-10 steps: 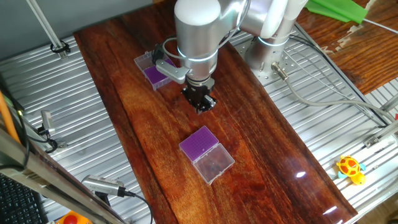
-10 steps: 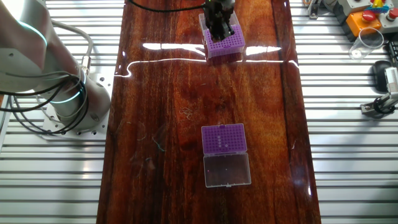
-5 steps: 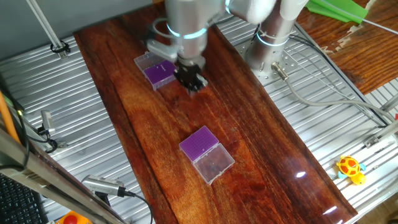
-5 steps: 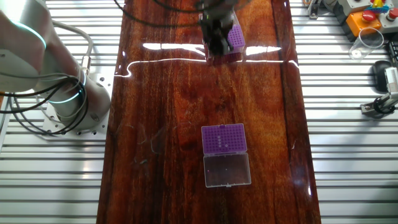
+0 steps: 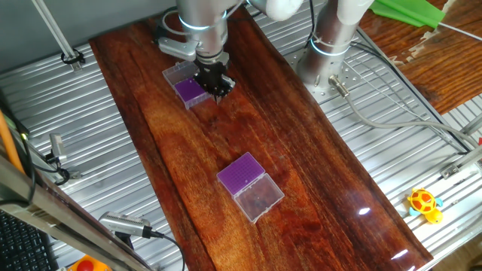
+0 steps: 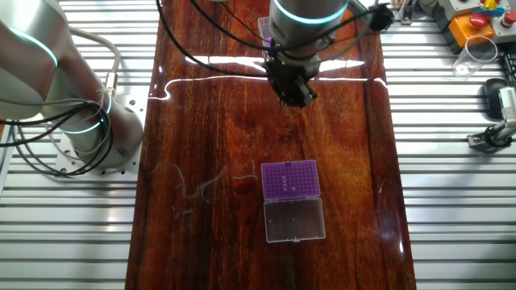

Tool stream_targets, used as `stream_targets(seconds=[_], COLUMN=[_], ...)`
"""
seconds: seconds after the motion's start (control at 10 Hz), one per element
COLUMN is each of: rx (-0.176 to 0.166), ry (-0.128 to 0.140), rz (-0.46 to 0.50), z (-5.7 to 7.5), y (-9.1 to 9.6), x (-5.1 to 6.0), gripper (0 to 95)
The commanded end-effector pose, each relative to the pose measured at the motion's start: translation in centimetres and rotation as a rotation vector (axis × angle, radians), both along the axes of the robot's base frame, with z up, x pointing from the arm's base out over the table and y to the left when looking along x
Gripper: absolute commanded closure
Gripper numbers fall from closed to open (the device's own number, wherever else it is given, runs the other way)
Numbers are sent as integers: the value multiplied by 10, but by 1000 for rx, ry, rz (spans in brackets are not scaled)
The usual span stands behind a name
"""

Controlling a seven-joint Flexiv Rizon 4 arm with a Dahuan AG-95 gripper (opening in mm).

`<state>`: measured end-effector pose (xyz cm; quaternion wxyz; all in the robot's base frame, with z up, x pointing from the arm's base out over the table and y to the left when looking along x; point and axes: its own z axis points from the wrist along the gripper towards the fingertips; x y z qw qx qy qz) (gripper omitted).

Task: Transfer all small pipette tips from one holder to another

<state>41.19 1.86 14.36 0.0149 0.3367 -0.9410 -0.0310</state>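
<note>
The gripper (image 5: 214, 83) has been carried from the bare wood toward the far holder (image 5: 188, 89) and is now seen at that holder's edge. In the other fixed view the gripper (image 6: 293, 87) hides that holder almost wholly. Whether the fingers are parted or anything is held cannot be told. The near holder (image 6: 290, 179) is unmoved, small pipette tips (image 6: 287, 183) showing as pale specks on its purple insert.

Readable text: none in either view
Holder boxes (image 6: 290, 179): no label or number legible
Counter (image 6: 210, 129): no markings
Arm base (image 5: 325, 60): no brand visible
</note>
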Motion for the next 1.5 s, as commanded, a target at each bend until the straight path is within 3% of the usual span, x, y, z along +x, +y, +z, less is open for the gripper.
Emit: stream_targets(seconds=[0.1,0.5,0.7,1.0,1.2,1.5], rx=[-1,-16,-11,-4,0,1], ry=[-11,-11,-14,-18,-27,-40], rz=[-194,-222,-192,-99,-51,-1], z=[1,1,-3,-12,-20,-28], y=[0,-4,-27,-78,-102,-125], x=[-1,-2,0,20,29,30], gripper=[950,950,950,950,950,950])
